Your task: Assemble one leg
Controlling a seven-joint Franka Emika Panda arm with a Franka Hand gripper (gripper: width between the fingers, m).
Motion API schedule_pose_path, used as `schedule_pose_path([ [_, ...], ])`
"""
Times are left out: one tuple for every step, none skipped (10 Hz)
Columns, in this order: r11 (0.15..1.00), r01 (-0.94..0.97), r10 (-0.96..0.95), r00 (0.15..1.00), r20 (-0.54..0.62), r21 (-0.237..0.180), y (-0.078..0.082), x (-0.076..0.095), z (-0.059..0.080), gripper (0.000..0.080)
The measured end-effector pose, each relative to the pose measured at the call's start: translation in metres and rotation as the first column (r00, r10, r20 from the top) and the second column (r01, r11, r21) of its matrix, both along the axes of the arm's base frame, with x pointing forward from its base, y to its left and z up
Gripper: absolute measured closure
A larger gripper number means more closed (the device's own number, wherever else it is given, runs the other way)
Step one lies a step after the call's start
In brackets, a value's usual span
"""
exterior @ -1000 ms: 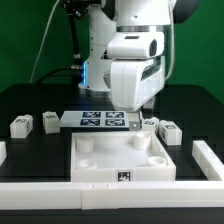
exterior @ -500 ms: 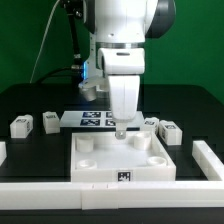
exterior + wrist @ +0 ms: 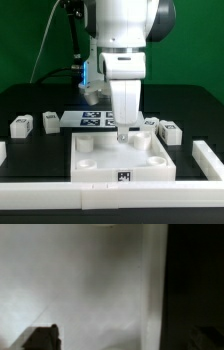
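Tray (image 3: 95, 174): lying nearest, round sockets facing up.
Gripper (image 3: 122, 134): hanging fingers-down over the tray's far edge; open and holding nothing.
Legs (image 3: 22, 126): sitting on the table, two at the exterior view's left, two at its right.
Marker board (image 3: 92, 120): lying farthest.

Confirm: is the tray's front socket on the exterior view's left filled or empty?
Empty. The socket shows as a bare hollow in the tray; the nearest leg lies outside it.
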State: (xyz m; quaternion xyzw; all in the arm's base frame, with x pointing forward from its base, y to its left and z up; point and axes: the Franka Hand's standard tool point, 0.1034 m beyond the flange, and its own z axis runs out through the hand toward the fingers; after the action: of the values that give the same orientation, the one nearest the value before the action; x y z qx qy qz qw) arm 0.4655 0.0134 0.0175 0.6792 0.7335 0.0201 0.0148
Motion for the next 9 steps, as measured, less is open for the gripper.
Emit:
schedule_pose_path([
  [0.999, -0.055, 0.054, 0.999, -0.004, -0.003, -0.0022, -0.0039, -0.0040, 0.0150],
  [0.998, -0.059, 0.059, 0.998, -0.008, -0.003, -0.0026, -0.0053, -0.0054, 0.0150],
  [0.998, -0.057, 0.057, 0.998, -0.017, -0.002, -0.0028, -0.0075, -0.0092, 0.0150],
  [0.999, -0.050, 0.049, 0.999, -0.020, -0.002, -0.0035, -0.0085, -0.0105, 0.0150],
  [0.999, -0.044, 0.044, 0.999, -0.020, -0.001, -0.0034, -0.0086, -0.0105, 0.0150],
  [0.999, -0.044, 0.044, 0.999, -0.020, -0.001, -0.0035, -0.0086, -0.0105, 0.0239],
  [0.999, -0.044, 0.044, 0.999, -0.020, -0.001, -0.0035, -0.0086, -0.0105, 0.0421],
  [0.999, -0.044, 0.044, 0.999, -0.020, -0.001, -0.0035, -0.0086, -0.0105, 0.0562],
  [0.999, -0.044, 0.044, 0.999, -0.020, -0.001, -0.0035, -0.0086, -0.0105, 0.0562],
])
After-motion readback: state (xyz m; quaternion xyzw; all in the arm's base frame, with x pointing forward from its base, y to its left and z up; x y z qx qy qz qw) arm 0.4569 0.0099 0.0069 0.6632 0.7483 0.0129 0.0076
